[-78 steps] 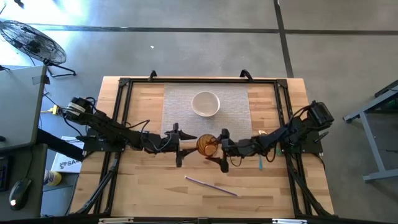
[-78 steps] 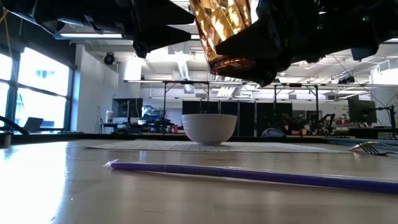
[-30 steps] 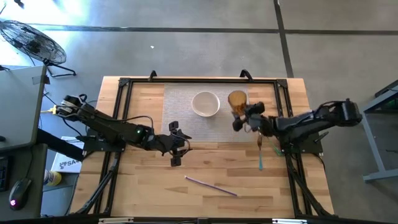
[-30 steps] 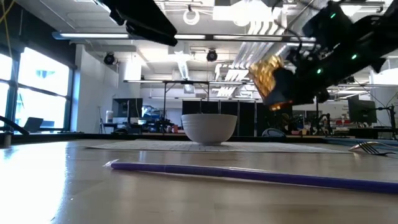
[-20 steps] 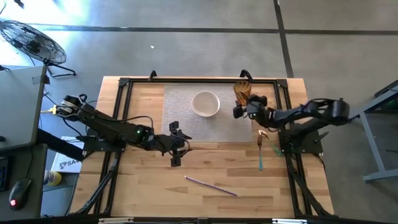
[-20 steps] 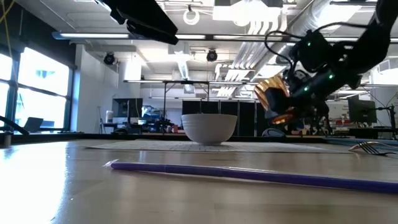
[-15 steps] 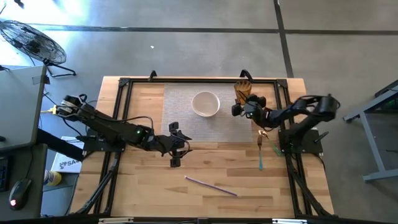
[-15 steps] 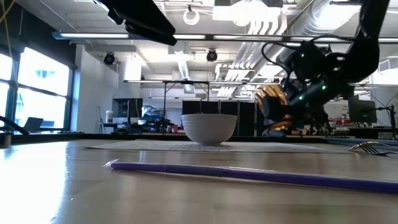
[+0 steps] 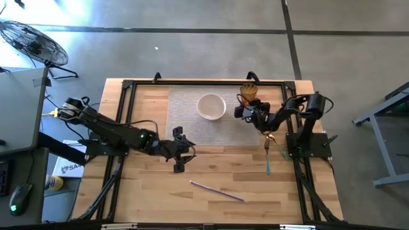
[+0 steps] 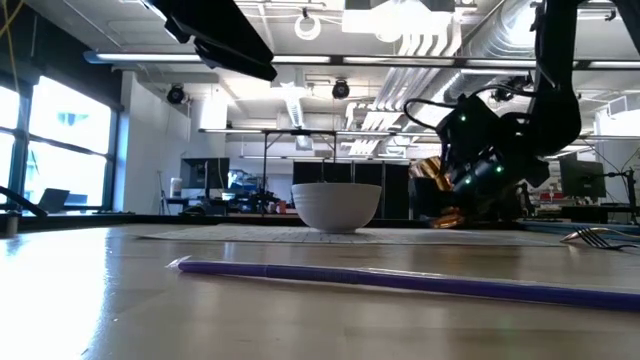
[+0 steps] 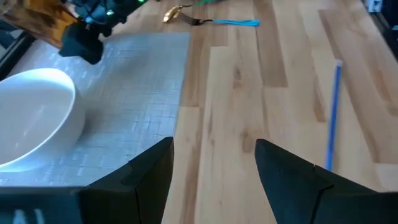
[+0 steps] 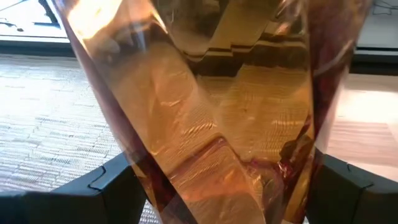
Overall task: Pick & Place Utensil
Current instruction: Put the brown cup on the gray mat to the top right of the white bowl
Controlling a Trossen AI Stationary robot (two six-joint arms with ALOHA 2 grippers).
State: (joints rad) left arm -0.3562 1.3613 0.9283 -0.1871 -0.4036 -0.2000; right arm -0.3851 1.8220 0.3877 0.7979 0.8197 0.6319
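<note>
Setting the amber cup [image 9: 248, 93] down just right of the white bowl [image 9: 211, 106], the right end effector [image 9: 245, 107] grips it while the left end effector [image 9: 181, 153], fingers spread, waits nearer the bowl's front; releasing looks next, then the fork [image 9: 268, 151].

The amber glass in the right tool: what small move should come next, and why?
Probably lower it the last bit and open the right tool. The amber glass is gripped low over the grey mat, beside the white bowl; the low view does not show whether its base touches.
</note>
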